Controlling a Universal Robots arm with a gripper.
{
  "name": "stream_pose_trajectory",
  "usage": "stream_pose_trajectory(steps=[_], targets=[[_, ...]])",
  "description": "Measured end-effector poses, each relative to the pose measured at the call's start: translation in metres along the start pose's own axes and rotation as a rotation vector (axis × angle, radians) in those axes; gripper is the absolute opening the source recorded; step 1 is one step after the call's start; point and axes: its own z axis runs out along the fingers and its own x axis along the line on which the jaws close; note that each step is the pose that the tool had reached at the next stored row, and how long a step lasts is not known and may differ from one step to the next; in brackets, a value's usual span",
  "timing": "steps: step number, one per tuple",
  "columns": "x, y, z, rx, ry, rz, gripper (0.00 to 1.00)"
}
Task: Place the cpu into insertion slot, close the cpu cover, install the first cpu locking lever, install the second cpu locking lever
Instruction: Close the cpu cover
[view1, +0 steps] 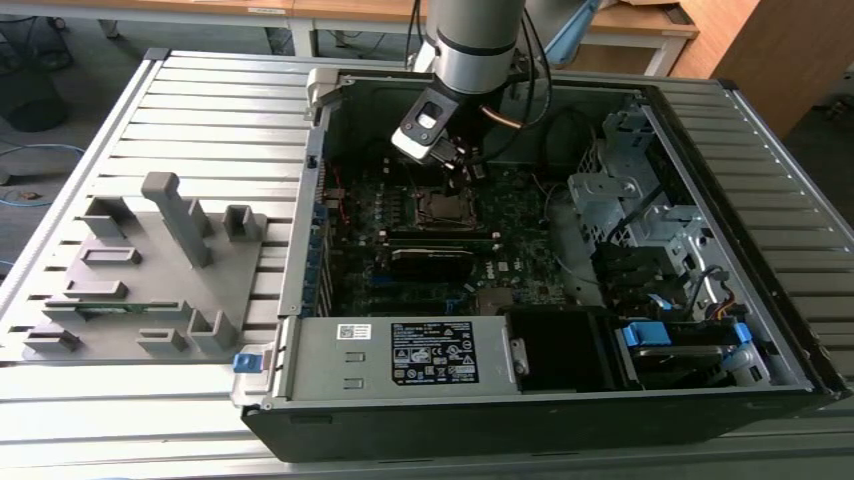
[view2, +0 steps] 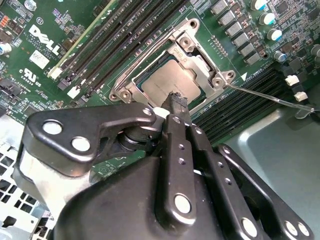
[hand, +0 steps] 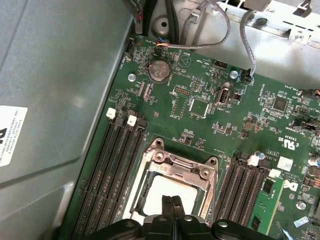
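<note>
Slatted bench (view1: 200, 110), open computer case (view1: 534, 425) | cpu cover (view2: 202, 65) down over cpu (view2: 162, 80) | gripper (view2: 176, 99): fingers together, empty, at cover's edge | advise pressing frame, not chip.

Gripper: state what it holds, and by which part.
Nothing. The gripper is shut on itself with nothing between its fingers, tips just over the cpu, which lies framed by the cover.

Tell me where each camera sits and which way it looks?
Exterior view: high outside, looking down into the open computer; arm and gripper show.
First wrist view: on the wrist, facing the cpu past the fingers.
Second wrist view: on the wrist, behind the gripper, facing the cpu.
Both wrist views share cpu and cover.
</note>
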Motion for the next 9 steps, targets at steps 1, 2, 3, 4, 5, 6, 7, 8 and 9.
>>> stream_pose_trajectory(steps=[1,2,3,4,5,6,7,8,9], targets=[[0.0,0.0,0.0,0.0,0.0,0.0,0.11],[0.0,0.0,0.0,0.0,0.0001,-0.002,0.11],[0.0,0.0,0.0,0.0002,0.0002,-0.007,0.11],[0.0,0.0,0.0,0.0005,0.0004,-0.014,0.11],[0.0,0.0,0.0,0.0007,0.0007,-0.023,0.11],[0.0,0.0,0.0,0.001,0.0009,-0.033,0.11],[0.0,0.0,0.0,0.0014,0.0013,-0.044,0.11],[0.0,0.0,0.0,0.0017,0.0015,-0.055,0.11],[0.0,0.0,0.0,0.002,0.0018,-0.066,0.11]])
